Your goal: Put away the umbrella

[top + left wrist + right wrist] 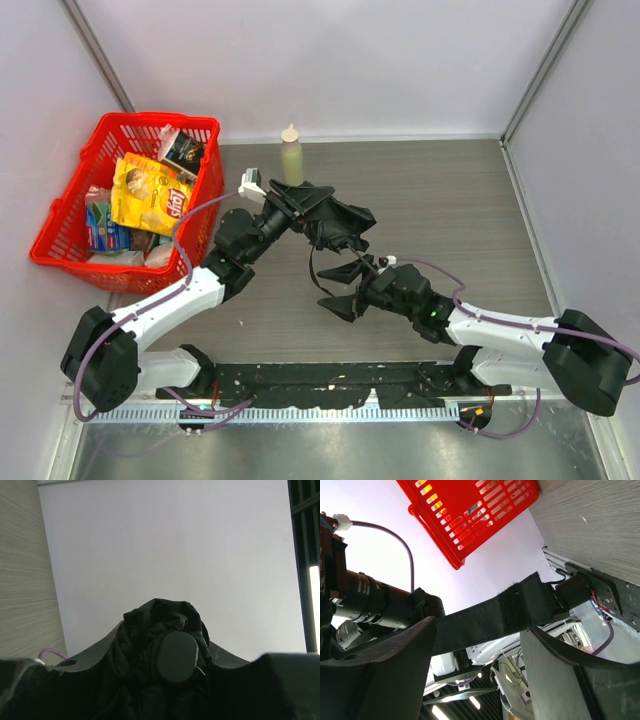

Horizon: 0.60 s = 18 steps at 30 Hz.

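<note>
L gripper [298, 208] pinching bunched umbrella [338, 226]. R gripper [345, 288] spread wide just beside it; strap [520, 607] crosses btwn its fingers, contact unclear.

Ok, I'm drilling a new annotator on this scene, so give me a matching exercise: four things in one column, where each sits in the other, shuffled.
Things:
1. umbrella
2. bottle
3. basket
4. yellow chip bag

Places:
A. lying inside the basket
B. clamped in the left gripper
C. upright at the back edge of the table
D. far left corner of the table

Pairs: 1-B, 2-C, 3-D, 4-A
</note>
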Each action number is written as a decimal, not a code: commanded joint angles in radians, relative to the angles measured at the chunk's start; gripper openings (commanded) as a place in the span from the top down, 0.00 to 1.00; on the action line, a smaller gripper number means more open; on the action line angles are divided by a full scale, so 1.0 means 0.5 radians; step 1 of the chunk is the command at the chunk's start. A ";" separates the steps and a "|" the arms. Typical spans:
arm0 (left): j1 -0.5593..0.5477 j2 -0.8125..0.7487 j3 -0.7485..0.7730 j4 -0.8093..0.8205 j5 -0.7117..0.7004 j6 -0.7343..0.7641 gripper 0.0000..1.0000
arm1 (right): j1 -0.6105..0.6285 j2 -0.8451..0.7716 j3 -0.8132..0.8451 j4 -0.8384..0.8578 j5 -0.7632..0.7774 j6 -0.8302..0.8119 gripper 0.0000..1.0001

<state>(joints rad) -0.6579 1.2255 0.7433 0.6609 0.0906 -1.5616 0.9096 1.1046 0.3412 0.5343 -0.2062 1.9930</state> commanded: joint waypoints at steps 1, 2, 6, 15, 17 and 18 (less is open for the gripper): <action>0.012 -0.092 0.121 0.172 0.009 0.006 1.00 | 0.037 -0.058 0.069 0.070 0.099 0.226 0.25; 0.012 -0.092 0.121 0.166 0.015 0.000 1.00 | 0.040 -0.071 0.042 0.076 0.139 0.235 0.26; 0.012 -0.086 0.112 0.197 0.018 -0.046 1.00 | 0.049 -0.062 -0.014 0.192 0.213 0.297 0.38; 0.009 -0.128 0.112 0.215 0.033 -0.098 1.00 | 0.049 0.199 0.005 0.502 0.219 0.346 0.58; 0.012 -0.138 0.109 0.215 0.043 -0.104 1.00 | 0.052 0.227 0.002 0.557 0.231 0.346 0.61; 0.009 -0.144 0.103 0.212 0.046 -0.107 1.00 | 0.052 0.245 -0.004 0.576 0.244 0.346 0.71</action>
<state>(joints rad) -0.6579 1.2072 0.7483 0.6617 0.0929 -1.5879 0.9287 1.2057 0.3408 0.7017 -0.1200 1.9957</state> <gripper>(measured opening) 0.444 0.405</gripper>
